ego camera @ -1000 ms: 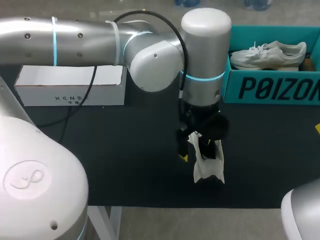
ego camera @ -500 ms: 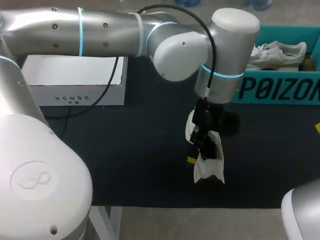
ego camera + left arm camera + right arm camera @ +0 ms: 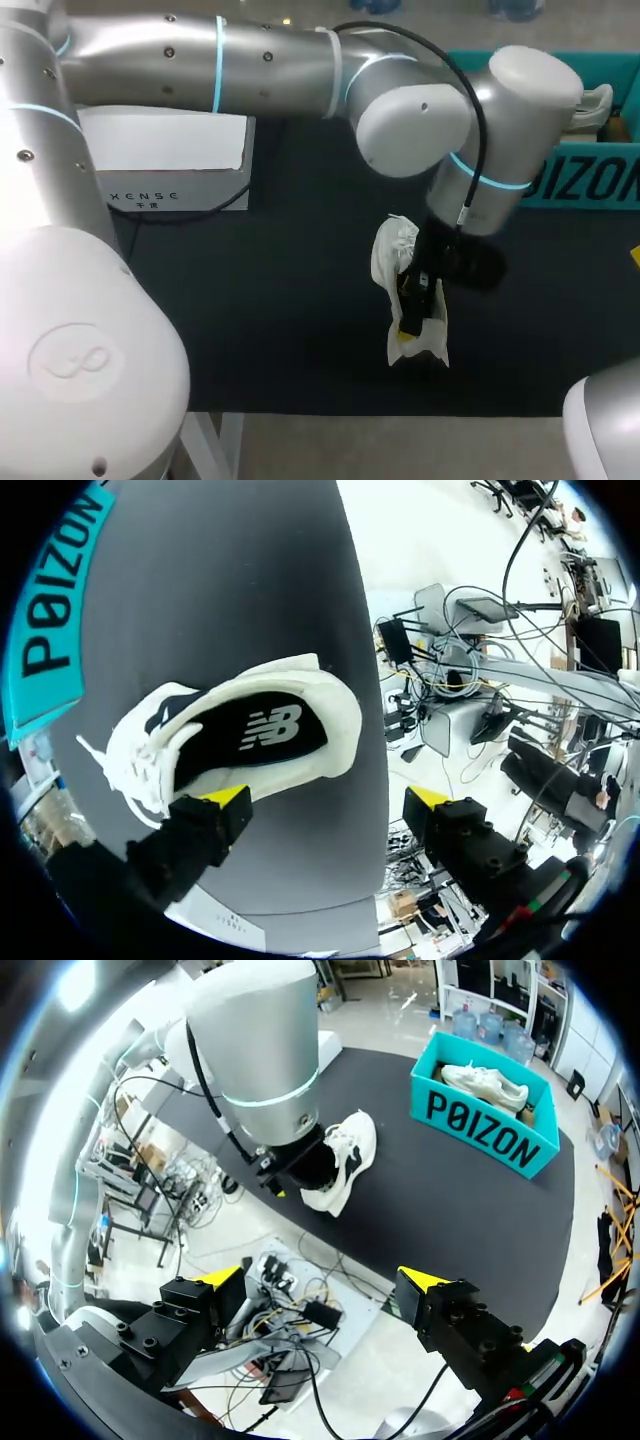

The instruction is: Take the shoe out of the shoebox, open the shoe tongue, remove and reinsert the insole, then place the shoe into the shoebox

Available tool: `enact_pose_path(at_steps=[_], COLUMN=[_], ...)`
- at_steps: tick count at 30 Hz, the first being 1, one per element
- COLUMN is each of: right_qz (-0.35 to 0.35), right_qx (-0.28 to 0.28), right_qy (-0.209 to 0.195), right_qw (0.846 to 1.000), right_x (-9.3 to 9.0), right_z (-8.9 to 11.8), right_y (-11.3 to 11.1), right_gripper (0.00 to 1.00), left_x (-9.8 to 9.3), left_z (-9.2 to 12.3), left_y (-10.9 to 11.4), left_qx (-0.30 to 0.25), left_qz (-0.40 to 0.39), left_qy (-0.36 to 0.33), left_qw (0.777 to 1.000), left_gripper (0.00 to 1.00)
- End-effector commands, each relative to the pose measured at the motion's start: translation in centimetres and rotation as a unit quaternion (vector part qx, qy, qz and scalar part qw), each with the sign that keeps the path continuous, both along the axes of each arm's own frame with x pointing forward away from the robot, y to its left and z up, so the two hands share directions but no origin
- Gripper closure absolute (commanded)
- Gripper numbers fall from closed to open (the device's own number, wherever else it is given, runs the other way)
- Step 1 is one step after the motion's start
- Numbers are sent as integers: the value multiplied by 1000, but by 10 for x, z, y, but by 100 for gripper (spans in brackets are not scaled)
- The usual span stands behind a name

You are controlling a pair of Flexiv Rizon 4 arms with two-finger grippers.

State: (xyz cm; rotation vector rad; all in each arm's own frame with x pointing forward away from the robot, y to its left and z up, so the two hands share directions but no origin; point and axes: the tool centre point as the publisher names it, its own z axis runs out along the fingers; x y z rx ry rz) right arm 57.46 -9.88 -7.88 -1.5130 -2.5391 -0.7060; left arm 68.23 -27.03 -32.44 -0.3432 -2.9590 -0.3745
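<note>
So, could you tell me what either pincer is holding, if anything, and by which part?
Nothing is held. The left pincer is open, one finger beside the shoe, the other well clear of it. The right pincer is open and empty.

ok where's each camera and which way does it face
Head: above and behind, facing down on the table; left arm over the shoe.
Left wrist: facing down past its open left claw into the shoe.
Right wrist: off the table's edge, open right claw, facing the left arm and teal shoebox.
Shared: all three show the shoe.
</note>
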Motion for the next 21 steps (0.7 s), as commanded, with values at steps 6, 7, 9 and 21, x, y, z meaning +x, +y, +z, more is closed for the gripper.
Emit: enact_pose_path(at_steps=[6,7,9,21], right_qz=[1,1,1,1], right_qx=[-2,-2,-2,-2], right_qy=[4,4,4,4], right_qw=[1000,1000,1000,1000], right_x=[2,2,2,2], right_z=[3,3,3,3], right_y=[0,0,0,0], right_gripper=[0,0,0,0], left_x=[-15,-16,-17,-15], left_z=[2,1,0,1], left_y=[28,29,28,-16], left_qx=[-74,-77,-86,-97], left_qz=[9,12,16,22], left_qy=[-36,-39,-45,-53], left_qw=[997,996,995,994], left_gripper=[0,0,0,0])
